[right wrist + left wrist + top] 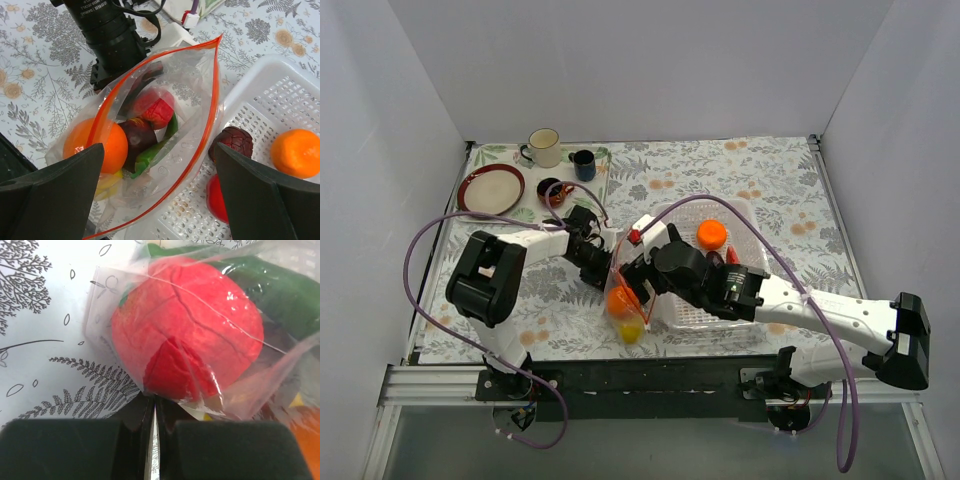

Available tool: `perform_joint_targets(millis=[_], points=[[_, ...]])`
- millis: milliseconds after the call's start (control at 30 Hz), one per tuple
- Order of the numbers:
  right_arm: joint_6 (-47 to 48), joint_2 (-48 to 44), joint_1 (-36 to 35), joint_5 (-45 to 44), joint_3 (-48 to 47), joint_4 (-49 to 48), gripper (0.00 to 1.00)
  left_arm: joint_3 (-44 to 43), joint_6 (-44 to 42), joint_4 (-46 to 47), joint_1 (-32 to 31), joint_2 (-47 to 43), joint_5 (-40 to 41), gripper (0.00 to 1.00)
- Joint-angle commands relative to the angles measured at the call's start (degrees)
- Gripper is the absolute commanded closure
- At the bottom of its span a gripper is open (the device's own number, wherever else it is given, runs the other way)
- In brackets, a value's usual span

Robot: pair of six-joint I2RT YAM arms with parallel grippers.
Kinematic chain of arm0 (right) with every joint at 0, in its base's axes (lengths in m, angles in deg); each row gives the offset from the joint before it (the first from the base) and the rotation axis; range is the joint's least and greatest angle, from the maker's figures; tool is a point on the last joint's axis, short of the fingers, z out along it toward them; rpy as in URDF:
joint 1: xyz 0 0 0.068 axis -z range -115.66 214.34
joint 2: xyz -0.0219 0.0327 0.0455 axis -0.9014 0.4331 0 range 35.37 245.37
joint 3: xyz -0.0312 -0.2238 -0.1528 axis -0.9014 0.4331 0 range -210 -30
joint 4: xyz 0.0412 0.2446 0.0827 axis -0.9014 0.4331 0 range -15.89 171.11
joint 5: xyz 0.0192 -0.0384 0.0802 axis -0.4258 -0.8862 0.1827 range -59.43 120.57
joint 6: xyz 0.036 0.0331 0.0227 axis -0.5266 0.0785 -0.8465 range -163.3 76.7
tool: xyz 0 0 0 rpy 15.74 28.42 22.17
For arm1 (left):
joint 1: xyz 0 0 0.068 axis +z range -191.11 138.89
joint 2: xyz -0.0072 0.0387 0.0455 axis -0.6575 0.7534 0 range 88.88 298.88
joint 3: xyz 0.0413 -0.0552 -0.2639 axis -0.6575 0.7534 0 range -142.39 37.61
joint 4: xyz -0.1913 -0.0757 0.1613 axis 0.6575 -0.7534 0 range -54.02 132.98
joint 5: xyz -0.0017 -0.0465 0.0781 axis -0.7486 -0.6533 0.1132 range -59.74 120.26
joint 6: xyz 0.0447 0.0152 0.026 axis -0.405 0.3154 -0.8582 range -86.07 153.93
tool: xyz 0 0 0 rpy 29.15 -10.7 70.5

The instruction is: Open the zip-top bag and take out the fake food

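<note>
We see left gripper (pixel 152 440) clamped on bag (pixel 196 92), frame centre; right gripper (pixel 157 155) spread wide over fruit (pixel 157 111) inside.

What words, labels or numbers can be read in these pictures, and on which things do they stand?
White print on the left arm's black housing: too blurred to read.
No text shows on the zip-top bag, the white basket, the cream mug, the blue mug or the plate.
</note>
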Motion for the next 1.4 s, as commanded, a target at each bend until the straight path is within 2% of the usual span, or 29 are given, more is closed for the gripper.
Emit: perform_joint_targets(millis=[0,100,300,400,533,733,833,1000,1167,1300,1367], points=[[0.6,0.8,-0.4,3.0,-1.4,-2.3,0.01,1.5,-4.0,2.2,0.4,-3.4,15.0,1.0],[0.8,1.5,-0.4,3.2,-1.2,-2.9,0.02,0.1,-5.5,-0.4,6.3,-7.3,16.6,1.0],[0.6,4.8,-0.4,2.3,0.3,-2.3,0.01,-11.0,-11.2,-11.0,19.3,-13.7,13.7,1.0],[0.6,7.0,-0.4,3.8,1.1,-4.0,0.01,-15.3,-16.0,-18.4,21.4,-17.7,13.3,1.0],[0.7,10.1,-0.5,4.8,-0.3,-5.2,0.01,-17.6,-20.8,-26.4,21.5,-23.1,10.7,1.0],[2.8,10.7,0.0,3.1,-1.2,-7.1,0.01,-17.4,-26.5,-34.2,21.5,-23.7,10.4,1.0],[4.2,10.7,2.7,1.8,-0.9,-8.6,0.01,-15.1,-29.1,-36.9,21.6,-23.9,10.5,1.0],[5.6,11.8,11.4,5.0,-1.0,-15.8,0.02,-9.5,-35.5,-40.8,21.6,-24.9,11.8,1.0],[7.7,20.9,18.0,4.9,-7.2,-21.1,0.01,-6.4,-38.6,-41.8,21.7,-25.8,14.4,1.0],[7.7,32.2,18.6,8.8,-16.4,-20.9,0.02,-6.5,-39.6,-42.6,21.7,-26.0,15.0,1.0],[6.7,34.8,18.7,12.1,-19.9,-21.8,0.01,-6.4,-40.3,-43.2,21.7,-26.4,14.9,1.0]])
